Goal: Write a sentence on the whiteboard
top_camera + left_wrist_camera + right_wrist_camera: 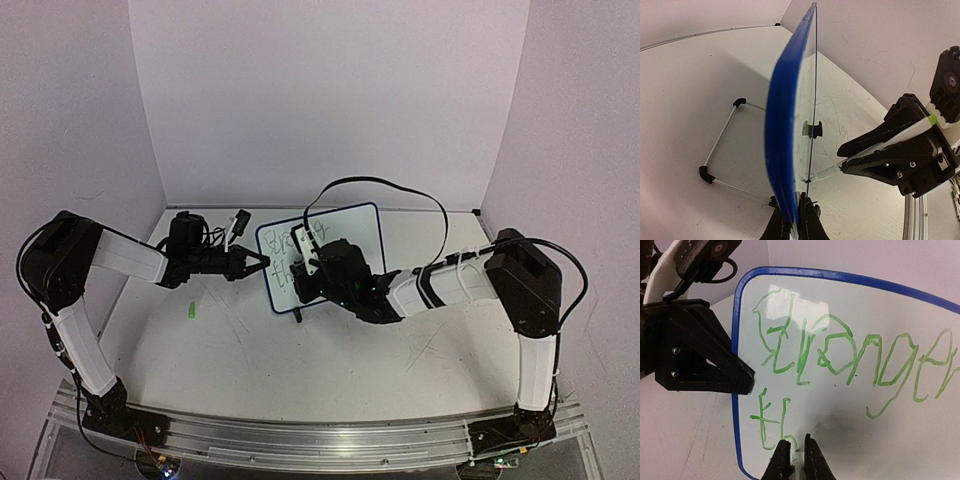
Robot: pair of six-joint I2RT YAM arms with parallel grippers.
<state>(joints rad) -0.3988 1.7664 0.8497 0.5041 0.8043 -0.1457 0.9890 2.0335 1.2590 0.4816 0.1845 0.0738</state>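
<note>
The whiteboard (350,228) stands upright on the table, blue-framed, its face toward the right arm. My left gripper (796,206) is shut on the board's left edge (782,125), seen edge-on. The sentence (840,350) is in green: a first line reading "stronger" and, below it, "th" (771,417). My right gripper (796,442) is shut on a white marker pen (798,459), whose tip touches the board just right of the "h". From the left wrist view the pen (840,167) slants onto the board face.
A small green pen cap (189,312) lies on the table left of the board. A wire stand (720,145) props the board from behind, and a black clip foot (813,130) sits at its base. White walls close in the back and sides.
</note>
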